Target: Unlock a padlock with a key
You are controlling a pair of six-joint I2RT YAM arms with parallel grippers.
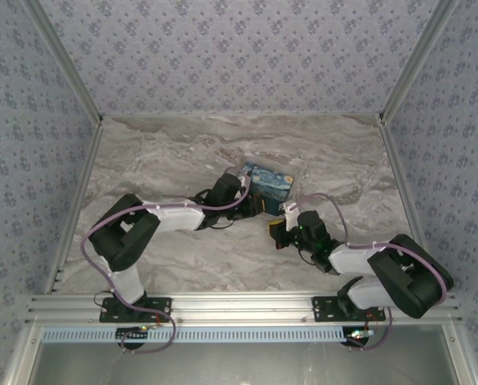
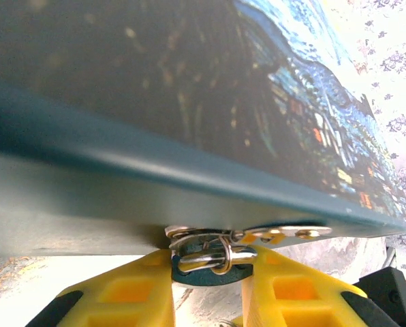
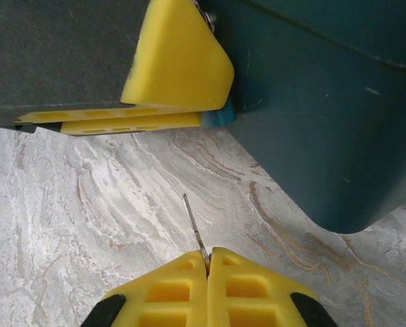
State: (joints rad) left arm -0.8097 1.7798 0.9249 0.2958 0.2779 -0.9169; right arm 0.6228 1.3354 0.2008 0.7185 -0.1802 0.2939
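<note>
The padlock (image 2: 204,278), teal-bodied with a silvery shackle, hangs from the metal hasp (image 2: 285,236) at the lower edge of the blue starry-print box (image 2: 189,102). My left gripper (image 2: 210,276) is shut on it, one yellow finger on each side of the body. My right gripper (image 3: 208,262) is shut on the key (image 3: 193,225), whose thin blade sticks out ahead, up and to the left, over the marble top. In the right wrist view, the left fingers (image 3: 179,68) and a corner of the padlock (image 3: 219,118) lie beyond the key tip, with a gap between.
From above, the box (image 1: 269,181) sits mid-table, with the left gripper (image 1: 253,205) at its near edge and the right gripper (image 1: 277,230) just in front. Patterned walls enclose the marble table (image 1: 167,152) on three sides.
</note>
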